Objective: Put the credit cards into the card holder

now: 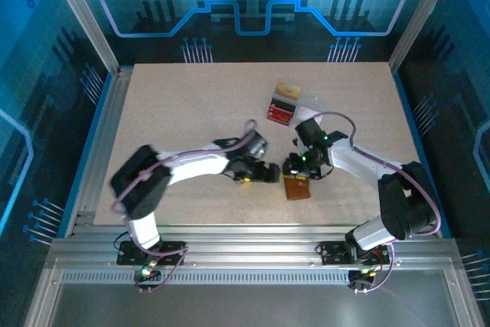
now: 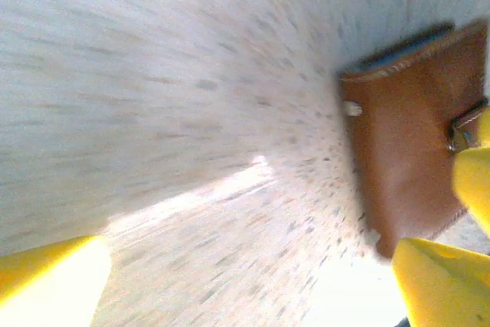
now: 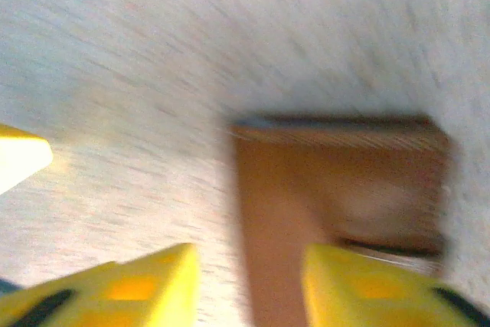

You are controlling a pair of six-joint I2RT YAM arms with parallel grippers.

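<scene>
The brown card holder [image 1: 297, 188] lies flat on the table in front of the right arm, its pale snap [image 2: 352, 109] showing. A thin blue strip [image 2: 402, 50] runs along its far edge; it looks like the edge of a credit card tucked inside. My left gripper [image 1: 269, 173] hangs just left of the holder, jaws wide open over bare table [image 2: 249, 254]. My right gripper [image 1: 295, 166] is low over the holder's left edge [image 3: 245, 266], open, with nothing between its yellow fingers [image 3: 360, 285]. The holder [image 3: 337, 189] is blurred in both wrist views.
A clear tray [image 1: 284, 105] holding red cards [image 1: 281, 111] and a tan one [image 1: 289, 89] stands behind the grippers, near the table's middle back. Metal rails border the table on the left and the near side.
</scene>
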